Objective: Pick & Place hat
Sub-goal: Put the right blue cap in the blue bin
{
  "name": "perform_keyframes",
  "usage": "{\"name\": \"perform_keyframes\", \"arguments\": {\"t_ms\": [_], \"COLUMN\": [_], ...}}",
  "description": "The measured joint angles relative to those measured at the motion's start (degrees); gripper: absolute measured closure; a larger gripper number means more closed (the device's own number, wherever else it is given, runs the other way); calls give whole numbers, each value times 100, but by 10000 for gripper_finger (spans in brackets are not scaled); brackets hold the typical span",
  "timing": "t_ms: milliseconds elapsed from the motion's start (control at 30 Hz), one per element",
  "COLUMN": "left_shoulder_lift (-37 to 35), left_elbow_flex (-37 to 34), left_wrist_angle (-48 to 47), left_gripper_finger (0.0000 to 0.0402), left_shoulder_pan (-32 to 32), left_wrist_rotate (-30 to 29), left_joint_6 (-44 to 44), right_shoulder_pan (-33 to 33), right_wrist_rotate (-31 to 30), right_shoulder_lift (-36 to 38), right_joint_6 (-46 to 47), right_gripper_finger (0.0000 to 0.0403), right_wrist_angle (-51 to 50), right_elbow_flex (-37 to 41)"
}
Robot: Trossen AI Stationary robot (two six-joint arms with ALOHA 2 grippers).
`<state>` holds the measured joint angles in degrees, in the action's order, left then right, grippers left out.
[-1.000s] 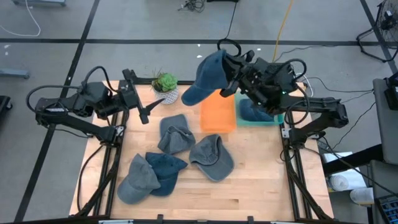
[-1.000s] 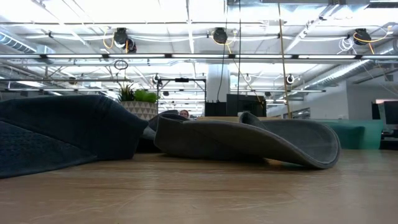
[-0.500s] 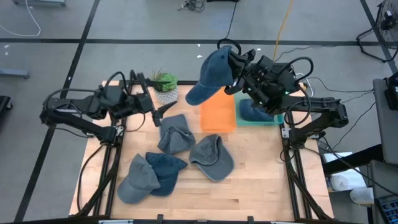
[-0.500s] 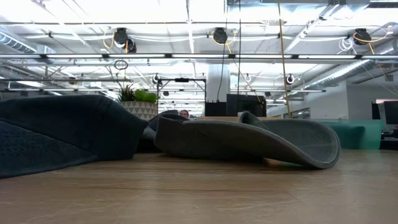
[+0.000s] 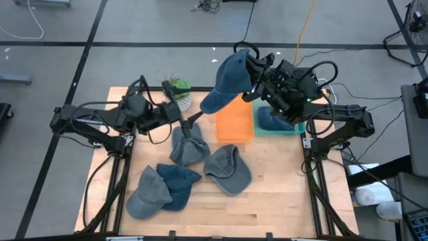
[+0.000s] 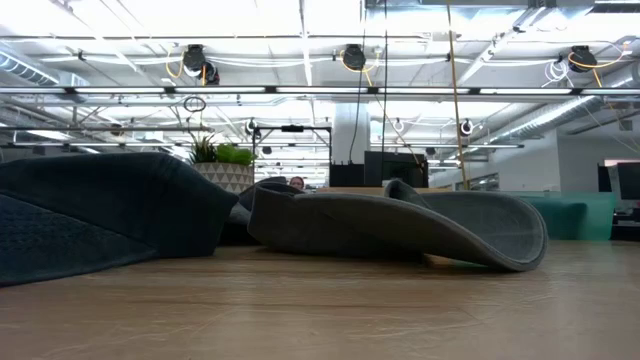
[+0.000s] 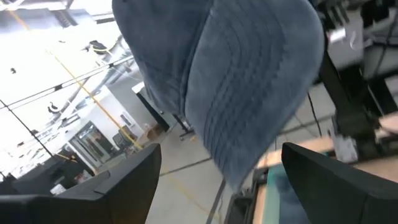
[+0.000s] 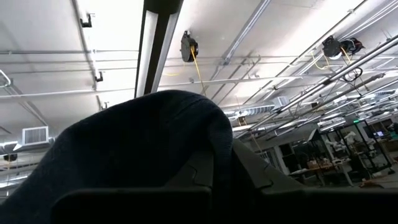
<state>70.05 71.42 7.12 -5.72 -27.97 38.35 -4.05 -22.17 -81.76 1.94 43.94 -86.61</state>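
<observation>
A wooden table (image 5: 267, 201) stands on a grey floor (image 5: 53, 27) crossed by dark lines. The right end effector (image 5: 249, 75) is clamped on a blue hat (image 5: 225, 84), held aloft over the orange bin (image 5: 234, 123). The left end effector (image 5: 189, 125), fingers apart, reaches over a grey cap (image 5: 188, 145). Behind, a plant (image 5: 179, 89); in the low view, ceiling lights (image 6: 250, 15)
</observation>
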Motion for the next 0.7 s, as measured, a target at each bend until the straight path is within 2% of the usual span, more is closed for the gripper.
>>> {"name": "perform_keyframes", "arguments": {"t_ms": [100,567,700], "left_shoulder_lift": [148,286,286], "left_elbow_flex": [0,0,0], "left_wrist_angle": [374,675,656], "left_gripper_finger": [62,63,90], "left_shoulder_pan": [-43,-80,-74], "left_wrist_rotate": [2,-190,-208], "left_joint_6": [-27,-385,-403], "right_shoulder_pan": [0,4,4], "right_wrist_rotate": [2,172,174], "right_shoulder_lift": [0,0,0], "right_joint_6": [-1,192,193], "right_gripper_finger": [393,393,393], "right_wrist_angle": [2,-93,-132], "right_elbow_flex": [0,0,0]}}
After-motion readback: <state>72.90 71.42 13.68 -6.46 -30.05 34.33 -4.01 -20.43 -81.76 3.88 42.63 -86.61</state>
